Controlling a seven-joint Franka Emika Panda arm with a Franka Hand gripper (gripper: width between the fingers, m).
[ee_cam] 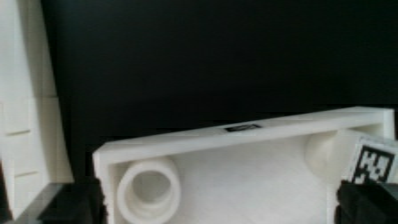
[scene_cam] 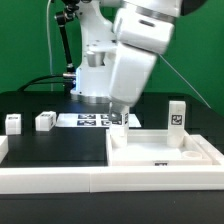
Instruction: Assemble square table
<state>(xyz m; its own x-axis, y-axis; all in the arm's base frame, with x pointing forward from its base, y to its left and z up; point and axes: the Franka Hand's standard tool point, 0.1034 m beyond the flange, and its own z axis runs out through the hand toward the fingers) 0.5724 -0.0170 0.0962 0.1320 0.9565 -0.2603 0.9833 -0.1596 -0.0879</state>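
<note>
1. Gripper [scene_cam: 119, 117] is low at the far rim of the large white plastic square tray-like table top [scene_cam: 165, 152]. In the wrist view I see its dark fingers [ee_cam: 57, 205] spread wide either side of the top's corner, with nothing clamped.
2. The top lies flat on the black table [scene_cam: 50, 148], at the exterior view's right, socket side up. It has a raised rim and a round leg socket [ee_cam: 150, 190] in the corner under the wrist.
3. An upright white block leg [scene_cam: 177, 116] stands by the top's far edge. I can't tell if they touch.
4. Two small white blocks [scene_cam: 44, 121] sit well apart from the top, at the exterior view's left.
5. The marker board [scene_cam: 92, 120] is just beside the gripper. A long white border rail [scene_cam: 50, 178] runs along the front.
6. Handling, my read: hard moulded plastic, so stiff, light, smooth and probably slippery.
7. The top is too wide to span. I'd pinch the rim wall near a corner, one finger inside and one outside, then drag it rather than lift so it doesn't pivot.
</note>
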